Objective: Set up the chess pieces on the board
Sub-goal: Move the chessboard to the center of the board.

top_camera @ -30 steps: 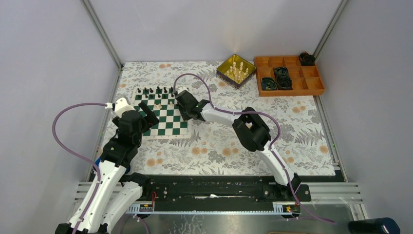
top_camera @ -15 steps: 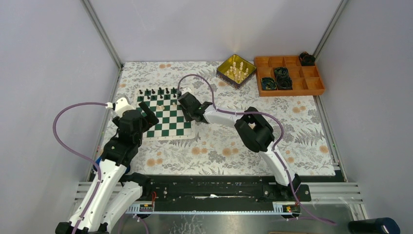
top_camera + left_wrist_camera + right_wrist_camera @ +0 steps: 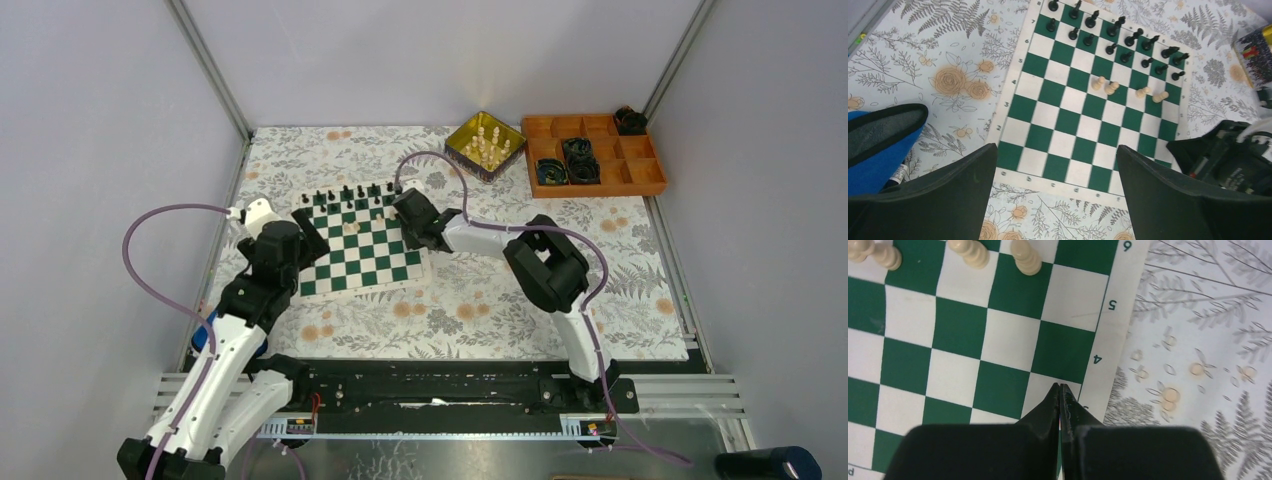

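Observation:
The green-and-white board [image 3: 365, 265] lies skewed on the floral cloth, left of centre. Black chess pieces [image 3: 345, 192] stand in two rows along its far edge, seen also in the left wrist view [image 3: 1113, 35]. Several cream pieces [image 3: 1110, 87] stand just in front of them, and some show in the right wrist view [image 3: 1025, 257]. My right gripper [image 3: 1060, 385] is shut, its tips down on the board [image 3: 958, 340] by its right border; it sits at the board's right edge [image 3: 405, 205]. My left gripper [image 3: 1055, 149] is open and empty above the board's near-left edge [image 3: 305, 245].
A gold tin [image 3: 455, 140] holding more cream pieces [image 3: 487, 143] stands at the back. An orange compartment tray [image 3: 600, 182] with black coiled cables [image 3: 580, 158] is at the back right. Metal frame posts and grey walls close in the table.
The board has slid and turned to the right together with my right gripper, whose tips stayed at its right edge. My left arm shifted slightly right and stayed open.

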`<action>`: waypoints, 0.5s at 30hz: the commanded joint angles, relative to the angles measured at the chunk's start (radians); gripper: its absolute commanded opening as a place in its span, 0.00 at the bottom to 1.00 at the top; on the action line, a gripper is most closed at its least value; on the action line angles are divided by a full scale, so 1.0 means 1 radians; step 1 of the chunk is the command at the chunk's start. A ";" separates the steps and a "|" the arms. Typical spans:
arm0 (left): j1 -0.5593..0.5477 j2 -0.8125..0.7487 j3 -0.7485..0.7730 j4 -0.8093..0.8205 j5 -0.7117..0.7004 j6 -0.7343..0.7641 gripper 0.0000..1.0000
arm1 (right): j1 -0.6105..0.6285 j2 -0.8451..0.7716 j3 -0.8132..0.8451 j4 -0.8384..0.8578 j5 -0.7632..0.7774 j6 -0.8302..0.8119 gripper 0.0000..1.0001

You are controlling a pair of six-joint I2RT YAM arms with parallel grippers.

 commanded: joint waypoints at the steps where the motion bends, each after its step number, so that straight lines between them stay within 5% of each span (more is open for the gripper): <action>1: -0.003 0.023 -0.016 0.034 -0.026 -0.029 0.95 | -0.054 -0.053 -0.104 -0.080 0.036 0.009 0.00; 15: -0.004 0.228 0.001 0.080 0.010 -0.116 0.85 | -0.158 -0.159 -0.299 -0.016 0.005 0.012 0.00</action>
